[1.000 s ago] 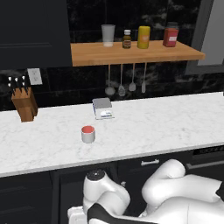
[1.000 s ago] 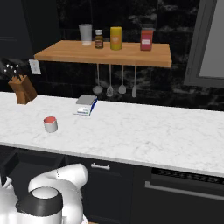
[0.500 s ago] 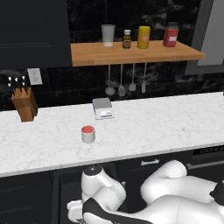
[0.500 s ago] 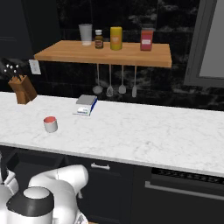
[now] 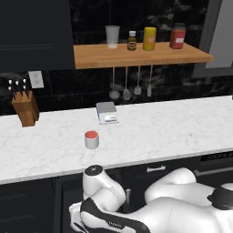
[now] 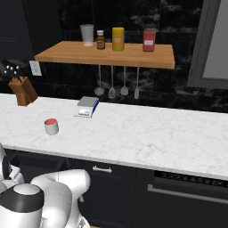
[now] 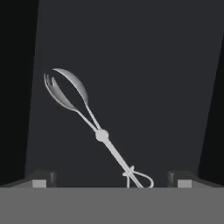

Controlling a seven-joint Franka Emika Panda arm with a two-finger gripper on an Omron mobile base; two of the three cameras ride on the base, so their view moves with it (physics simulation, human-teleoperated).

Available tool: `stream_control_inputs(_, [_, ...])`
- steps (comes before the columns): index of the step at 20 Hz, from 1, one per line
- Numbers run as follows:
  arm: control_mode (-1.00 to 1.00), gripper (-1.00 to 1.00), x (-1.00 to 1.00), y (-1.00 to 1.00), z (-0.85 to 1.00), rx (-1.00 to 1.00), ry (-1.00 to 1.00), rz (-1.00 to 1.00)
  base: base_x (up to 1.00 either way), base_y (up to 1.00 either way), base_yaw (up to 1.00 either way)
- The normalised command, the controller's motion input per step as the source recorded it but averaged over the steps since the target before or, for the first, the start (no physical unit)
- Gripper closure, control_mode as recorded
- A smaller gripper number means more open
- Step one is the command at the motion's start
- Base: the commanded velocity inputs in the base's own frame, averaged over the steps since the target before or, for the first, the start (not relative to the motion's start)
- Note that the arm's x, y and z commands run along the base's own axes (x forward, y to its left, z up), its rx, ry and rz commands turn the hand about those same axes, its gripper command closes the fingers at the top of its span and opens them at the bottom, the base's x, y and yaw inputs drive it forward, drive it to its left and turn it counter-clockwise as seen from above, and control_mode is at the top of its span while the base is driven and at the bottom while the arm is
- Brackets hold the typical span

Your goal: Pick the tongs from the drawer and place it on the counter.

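Note:
The hand view looks down into the drawer [image 7: 144,70], whose flat dark floor fills most of it. The silver tongs [image 7: 94,127] lie flat on that floor, spoon-and-fork head toward the upper left, small loops at the bottom middle. My gripper [image 7: 111,178] hangs above the loop end, open, with its two dark fingertips [image 7: 41,178] wide apart on either side of the tongs and nothing between them. The white marble counter [image 5: 150,132] runs across both base views above the arm; its slab [image 6: 147,138] is also seen from the right.
On the counter stand a red-topped cup [image 5: 91,139], a small scale [image 5: 107,112] and a knife block [image 5: 26,107]. A wooden shelf [image 5: 136,54] above carries jars, with ladles [image 5: 126,86] hanging under it. A narrow drawer front with a silver handle [image 6: 102,169] sits below the counter.
The arm's elbow has shifted left in both base views. The counter and its things stay put.

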Motion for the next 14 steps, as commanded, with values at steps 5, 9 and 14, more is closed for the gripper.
stream_control_inputs(5, [-1.00, -1.00, -0.04, 0.00, -0.34, -0.02, -0.03, 0.18, 0.00, 0.00, 0.00])
stream_control_inputs(9, [-1.00, -1.00, -0.04, 0.01, -0.38, 0.00, -0.10, 0.07, 0.00, 0.00, 0.00])
stream_control_inputs(14, [-1.00, -1.00, 0.00, 0.18, -0.34, 0.00, -0.08, 0.01, 0.00, 0.00, 0.00])
